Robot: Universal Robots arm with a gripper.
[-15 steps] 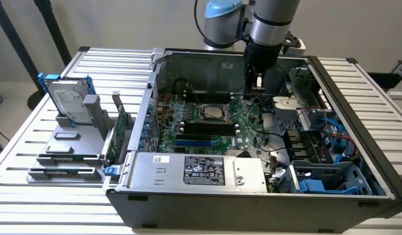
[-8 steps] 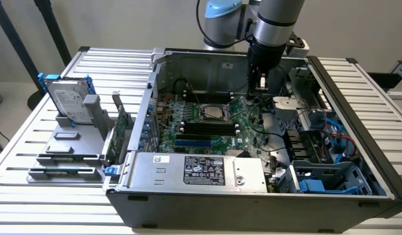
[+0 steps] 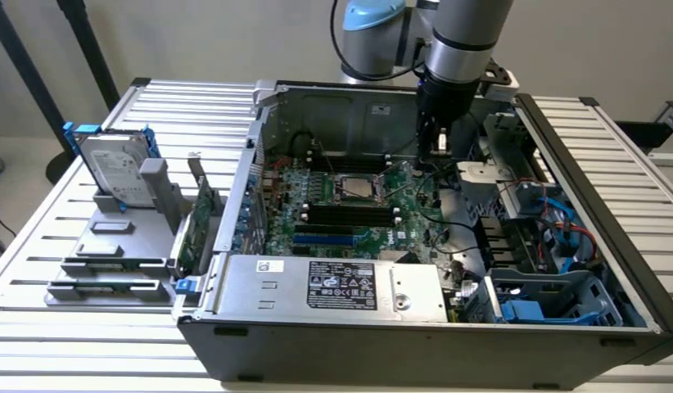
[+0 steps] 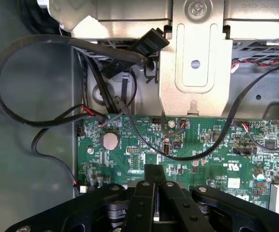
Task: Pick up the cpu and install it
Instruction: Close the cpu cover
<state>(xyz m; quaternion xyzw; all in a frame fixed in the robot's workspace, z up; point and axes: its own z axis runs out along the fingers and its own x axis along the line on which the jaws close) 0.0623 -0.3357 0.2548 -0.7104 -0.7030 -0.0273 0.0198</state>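
Note:
The cpu [image 3: 110,225] is a small flat silvery square lying in its socket mid-board, inside the computer case. My gripper [image 3: 428,157] hangs inside the open case [image 3: 424,344] near its back wall, over the far right part of the green motherboard [image 3: 348,221] and not far from the cpu. In the wrist view the black fingers [image 4: 146,186] are pressed together with nothing between them, just above the green motherboard [image 4: 202,150]. The square socket [image 3: 358,190] sits mid-board, to the exterior view's left of the gripper.
A silver hard drive with blue brackets [image 3: 113,168] stands upright on the holder, and a green circuit card [image 3: 200,225] stands beside the case wall. Black cables [image 4: 42,116] loop under the gripper near a metal bracket [image 4: 195,63]. The power supply [image 3: 336,286] fills the front left part of the case.

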